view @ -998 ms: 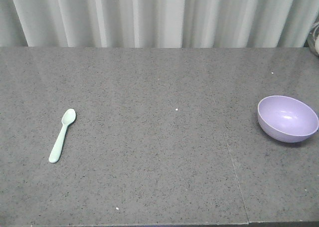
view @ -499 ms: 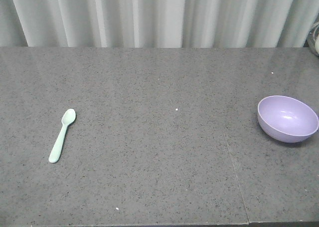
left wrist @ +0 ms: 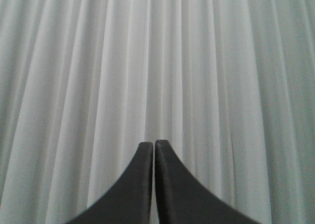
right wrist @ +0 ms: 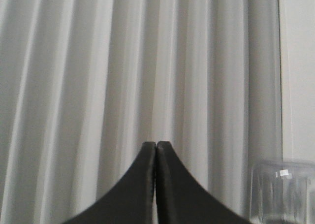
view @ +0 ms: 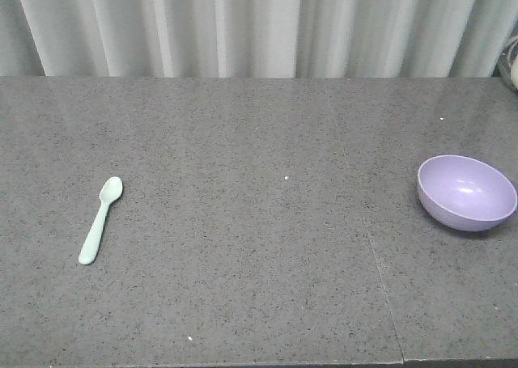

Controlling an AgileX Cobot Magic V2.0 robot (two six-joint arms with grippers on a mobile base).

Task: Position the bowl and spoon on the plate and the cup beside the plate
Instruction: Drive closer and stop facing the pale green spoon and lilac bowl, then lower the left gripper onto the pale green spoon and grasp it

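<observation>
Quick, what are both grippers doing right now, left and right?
Left gripper: jaws closed, holding nothing.
Right gripper: jaws closed, holding nothing.

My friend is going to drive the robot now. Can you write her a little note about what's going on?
Left gripper: shut, empty, facing the curtain.
Right gripper: shut, empty too.
Spoon lies on the table at the left of the front view; bowl sits near the right edge, far from it.
Plate and cup: not in any view.
Done: nothing arranged.
Left: bowl and spoon onto plate, cup beside it.
</observation>
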